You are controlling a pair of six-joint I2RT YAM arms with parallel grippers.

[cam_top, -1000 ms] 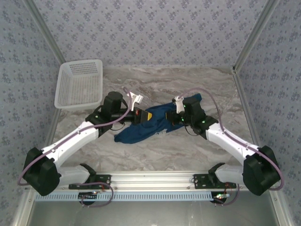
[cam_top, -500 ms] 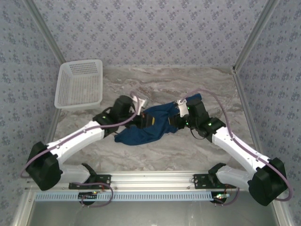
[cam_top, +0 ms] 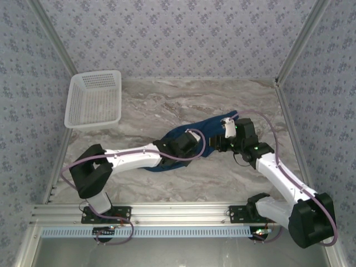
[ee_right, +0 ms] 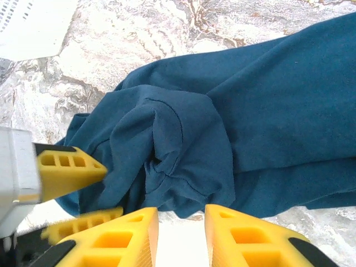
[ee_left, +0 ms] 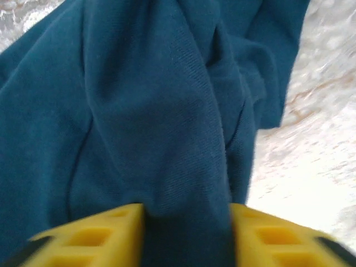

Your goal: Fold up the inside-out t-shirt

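- One marble-patterned table carries the whole scene. Its smooth-looking face may let cloth slide instead of creasing when it is dragged.
- T-shirt: dark blue, lying in a rumpled heap a little right of the table's middle, between the two grippers. No sleeve or hem is spread flat. Folding proper has probably not begun, and the heap would first need laying out.
- Basket: white lattice, at the far left of the table, well apart from the t-shirt. It appears to play no part in the task.
- Left gripper: the jaws stand partly apart with a thick ridge of t-shirt filling the gap. It cannot be told whether they press the ridge or merely straddle it. Likely hazard: a grip taken here would catch several layers at once, so a lift would haul up the whole heap rather than one edge.
- Right gripper: the jaws stand partly apart with bare table between them, and they hold nothing. The tips sit just short of the t-shirt's near edge, close to the left gripper. Likely hazards: the fingers of the two grippers could knock together, or both could seize the same bunch. Pulling apart would then twist the cloth rather than spread it.
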